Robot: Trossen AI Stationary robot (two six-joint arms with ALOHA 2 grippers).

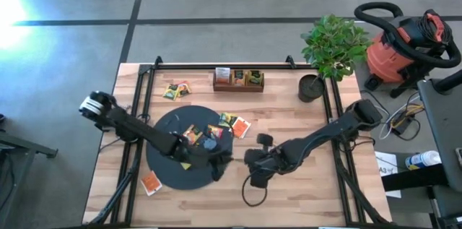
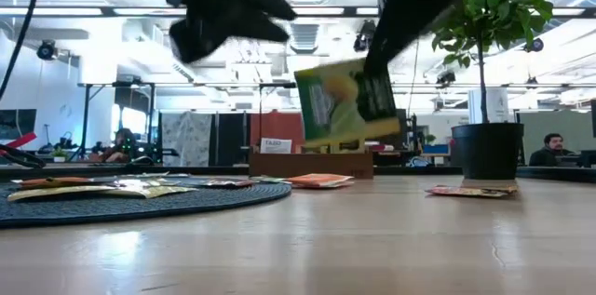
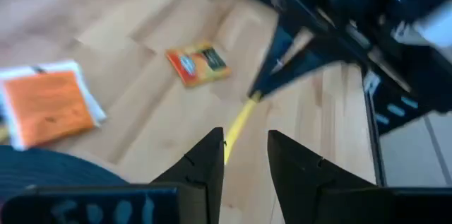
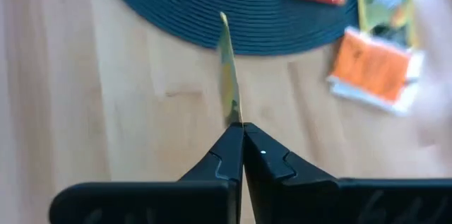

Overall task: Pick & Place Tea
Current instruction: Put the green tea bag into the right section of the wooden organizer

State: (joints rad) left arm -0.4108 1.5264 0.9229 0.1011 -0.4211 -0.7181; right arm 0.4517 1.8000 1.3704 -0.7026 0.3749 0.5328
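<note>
One yellow-green tea packet [image 2: 346,101] hangs upright above the table; others [image 1: 232,124] lie flat.

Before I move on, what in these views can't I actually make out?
- High view: the right gripper and its held green-yellow tea packet merge with dark arms; the grip is unreadable there.
- Low view: both arms are cut off by the top edge, so which is which is unclear.
- Packet labels: too small or blurred in every view.
- Right wrist view: the held packet shows edge-on only.
- Wooden tray: its contents are too small to count.
</note>
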